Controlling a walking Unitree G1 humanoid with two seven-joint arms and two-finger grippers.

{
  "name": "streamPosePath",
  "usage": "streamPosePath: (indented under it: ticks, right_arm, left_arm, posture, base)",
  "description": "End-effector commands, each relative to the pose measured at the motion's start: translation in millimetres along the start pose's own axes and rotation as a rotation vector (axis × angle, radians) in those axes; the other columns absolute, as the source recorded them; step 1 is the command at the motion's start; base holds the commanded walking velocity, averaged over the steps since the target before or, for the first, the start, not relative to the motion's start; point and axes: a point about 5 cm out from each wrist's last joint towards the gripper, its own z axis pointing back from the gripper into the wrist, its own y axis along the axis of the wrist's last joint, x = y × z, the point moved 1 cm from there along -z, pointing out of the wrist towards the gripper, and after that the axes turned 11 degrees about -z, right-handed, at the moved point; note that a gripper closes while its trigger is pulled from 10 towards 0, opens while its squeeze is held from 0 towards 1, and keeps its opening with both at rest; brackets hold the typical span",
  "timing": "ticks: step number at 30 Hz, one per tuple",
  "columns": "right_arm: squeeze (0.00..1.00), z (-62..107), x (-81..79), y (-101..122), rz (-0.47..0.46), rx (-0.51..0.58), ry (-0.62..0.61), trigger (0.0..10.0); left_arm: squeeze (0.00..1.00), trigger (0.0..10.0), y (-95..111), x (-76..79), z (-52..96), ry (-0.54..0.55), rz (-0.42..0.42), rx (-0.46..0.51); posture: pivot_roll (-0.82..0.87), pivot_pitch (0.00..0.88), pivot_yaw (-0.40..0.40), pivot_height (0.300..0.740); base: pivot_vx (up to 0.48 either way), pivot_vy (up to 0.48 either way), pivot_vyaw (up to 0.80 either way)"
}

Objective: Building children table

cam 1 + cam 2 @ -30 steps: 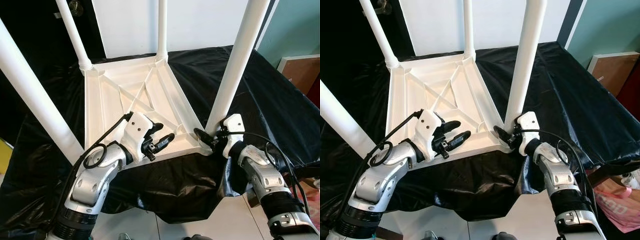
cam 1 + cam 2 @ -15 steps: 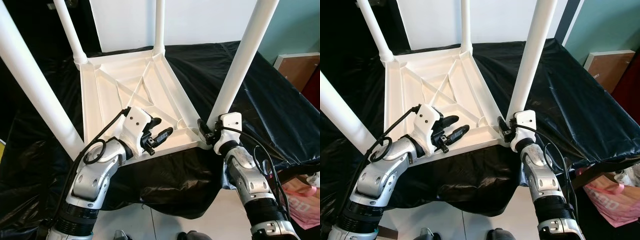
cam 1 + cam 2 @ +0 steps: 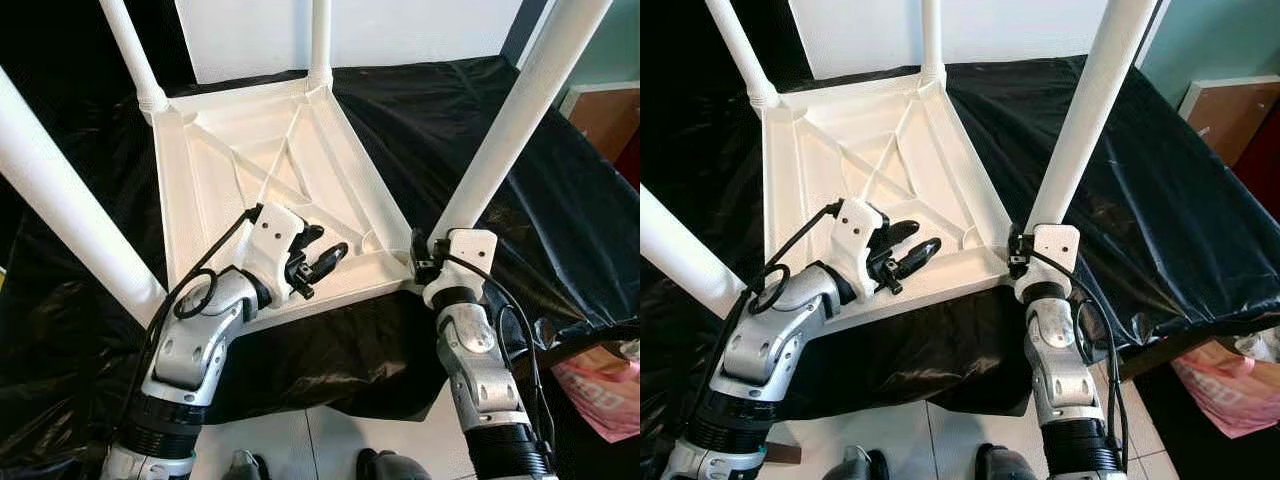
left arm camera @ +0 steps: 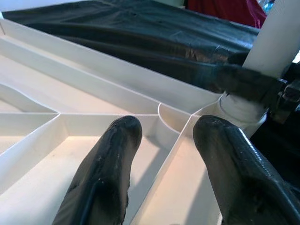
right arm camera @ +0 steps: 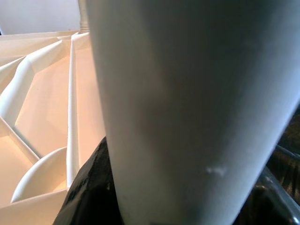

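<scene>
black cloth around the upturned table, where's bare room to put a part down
Bare black cloth lies right of the upturned white table, beyond its near right leg. The near edge is crowded: the left gripper hovers open inside the ribbed underside and the right gripper grips that leg's base.

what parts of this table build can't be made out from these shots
- Right gripper: in the eye views its white wrist housing hides the fingertips at the near right leg; in the right wrist view that leg blocks them.
- Leg tops: all four run off the top or left edge of the eye views.
- Tabletop face: turned down onto the black sheet.
- Left gripper: open, over the ribs.
</scene>
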Motion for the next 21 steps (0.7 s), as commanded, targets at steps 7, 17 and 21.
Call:
streamPosePath:
  ticks: [7, 17, 21]
  right_arm:
    - [0.0, 9.6, 1.0, -26.3, 0.016, -0.125, -0.006, 10.0]
    - [1.0, 1.6, -12.8, -9.0, -0.056, -0.078, 0.153, 10.0]
    - [1.0, 2.6, -13.8, 0.2, -0.076, -0.071, 0.249, 10.0]
  left_arm:
    - [0.0, 10.0, -6.0, -1.2, 1.3, -0.011, 0.001, -0.006]
    - [0.0, 10.0, -4.7, -5.2, 5.3, 0.026, -0.01, -0.001]
    - [0.0, 10.0, -2.3, 7.4, 5.6, -0.028, -0.014, 0.015]
  posture:
    - [-0.19, 0.156, -0.032, 0.74]
    - [-0.14, 0.09, -0.081, 0.74]
    - [-0.14, 0.069, -0.076, 0.74]
  base:
    - [0.0, 0.0, 0.0]
    - [0.0, 0.0, 0.0]
    - [0.0, 0.0, 0.0]
